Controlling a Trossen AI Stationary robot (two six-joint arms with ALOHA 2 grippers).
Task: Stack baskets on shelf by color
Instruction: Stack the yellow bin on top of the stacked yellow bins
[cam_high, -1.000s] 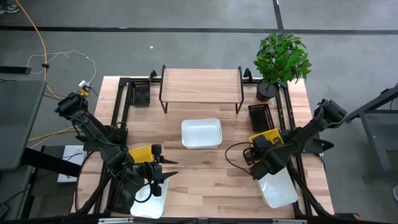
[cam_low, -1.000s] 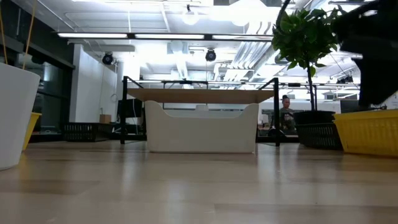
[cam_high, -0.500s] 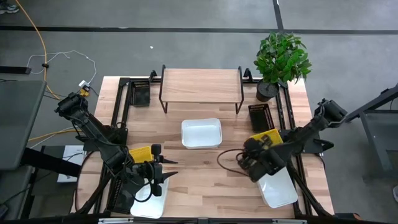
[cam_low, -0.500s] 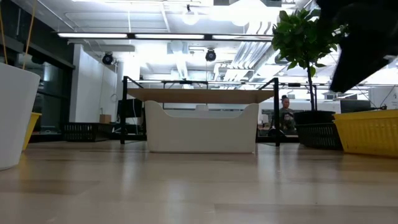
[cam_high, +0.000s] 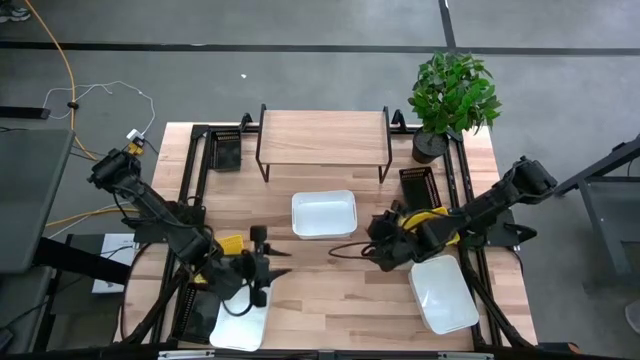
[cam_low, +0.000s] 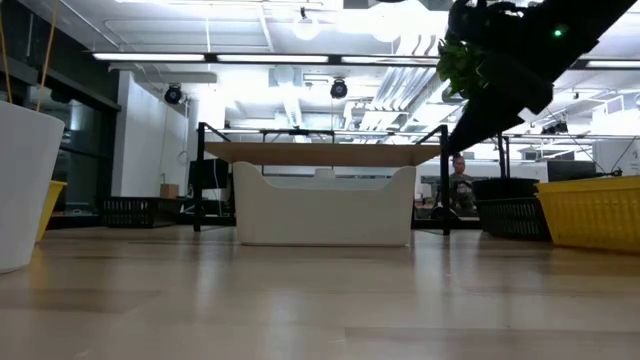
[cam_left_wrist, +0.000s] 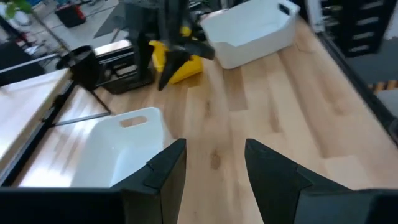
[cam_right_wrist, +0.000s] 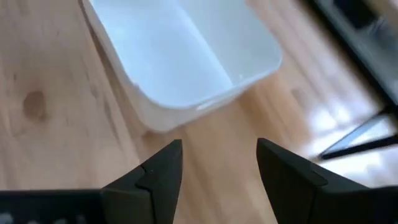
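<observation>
Right gripper (cam_high: 372, 240) open, empty, near center's white plastic basket (cam_high: 324, 214); left gripper (cam_high: 268, 268) open too. Grab rim squarely, lift level.

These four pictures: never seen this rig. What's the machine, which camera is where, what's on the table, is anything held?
It is a two-armed robot at a wooden table. One camera looks straight down, one sits at table-top height, and one rides on each wrist, looking past that arm's dark fingers.

On the table: a low wooden shelf at the back, a white basket in the middle, two more white ones at the near corners, yellow baskets beside each arm, black slotted baskets near the shelf, and a potted plant.

The left gripper hangs open near the front left. The right gripper is open just right of the middle white basket, and its wrist view shows that basket ahead. Neither holds anything.
</observation>
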